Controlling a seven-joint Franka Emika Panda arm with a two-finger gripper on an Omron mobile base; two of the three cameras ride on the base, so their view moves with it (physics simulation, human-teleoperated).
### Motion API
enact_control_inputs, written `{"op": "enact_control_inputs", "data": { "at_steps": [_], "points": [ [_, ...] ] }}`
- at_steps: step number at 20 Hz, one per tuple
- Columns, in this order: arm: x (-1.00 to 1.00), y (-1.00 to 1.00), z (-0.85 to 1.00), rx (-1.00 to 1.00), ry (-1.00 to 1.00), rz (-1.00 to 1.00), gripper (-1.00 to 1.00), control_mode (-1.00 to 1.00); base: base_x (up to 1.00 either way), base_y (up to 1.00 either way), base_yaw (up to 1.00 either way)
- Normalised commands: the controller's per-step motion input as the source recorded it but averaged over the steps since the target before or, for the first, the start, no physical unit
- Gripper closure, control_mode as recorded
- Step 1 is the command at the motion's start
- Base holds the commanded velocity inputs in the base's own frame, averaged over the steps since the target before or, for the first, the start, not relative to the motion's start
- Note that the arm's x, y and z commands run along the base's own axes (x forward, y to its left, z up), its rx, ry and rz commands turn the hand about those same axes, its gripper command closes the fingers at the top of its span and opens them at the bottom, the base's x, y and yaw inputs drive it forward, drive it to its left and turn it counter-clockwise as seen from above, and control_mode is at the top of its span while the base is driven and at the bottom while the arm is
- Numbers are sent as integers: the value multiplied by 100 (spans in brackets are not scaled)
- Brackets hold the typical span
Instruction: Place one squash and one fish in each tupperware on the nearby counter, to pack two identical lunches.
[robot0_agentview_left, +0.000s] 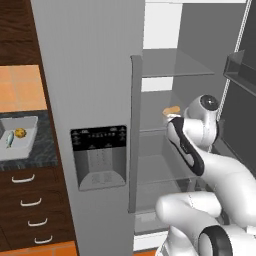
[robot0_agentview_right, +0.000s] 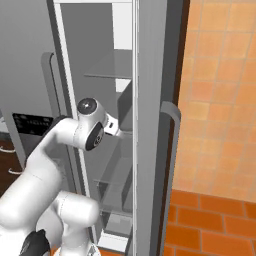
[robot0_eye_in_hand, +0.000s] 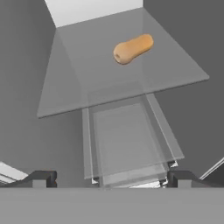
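- Jaws of the gripper (robot0_eye_in_hand: 109, 179) stand wide apart and empty, inside the open fridge.
- One squash (robot0_eye_in_hand: 133, 48) lies on a glass shelf (robot0_eye_in_hand: 70, 87), well ahead of them.
- It looks firm, smooth and rounded, likely to roll; pinch across the narrower middle.
- One tupperware (robot0_agentview_left: 22, 142) on the counter (robot0_agentview_left: 42, 155) already holds a squash and a fish (robot0_agentview_left: 10, 139).

Squash (robot0_eye_in_hand: 133, 48) — tan-orange; counter (robot0_agentview_left: 42, 150) black, speckled; tupperware (robot0_agentview_left: 26, 142) grey-white.
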Motion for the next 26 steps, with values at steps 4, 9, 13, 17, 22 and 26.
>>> {"op": "enact_control_inputs", "data": {
  "at_steps": [4, 9, 13, 17, 22, 26],
  "points": [
    [57, 0, -12, 0, 0, -2, -100, -100, 0, 0, 0],
    [49, 0, -28, 0, -5, -4, -100, -100, 0, 0, 0],
    [60, -5, -1, 0, 0, -9, -100, -100, 0, 0, 0],
    [56, -23, -1, 0, 0, -9, -100, -100, 0, 0, 0],
    [51, -16, -4, 0, 0, -6, -100, -100, 0, 0, 0],
    [49, -16, -4, 0, 0, -3, -100, -100, 0, 0, 0]
  ]
}}
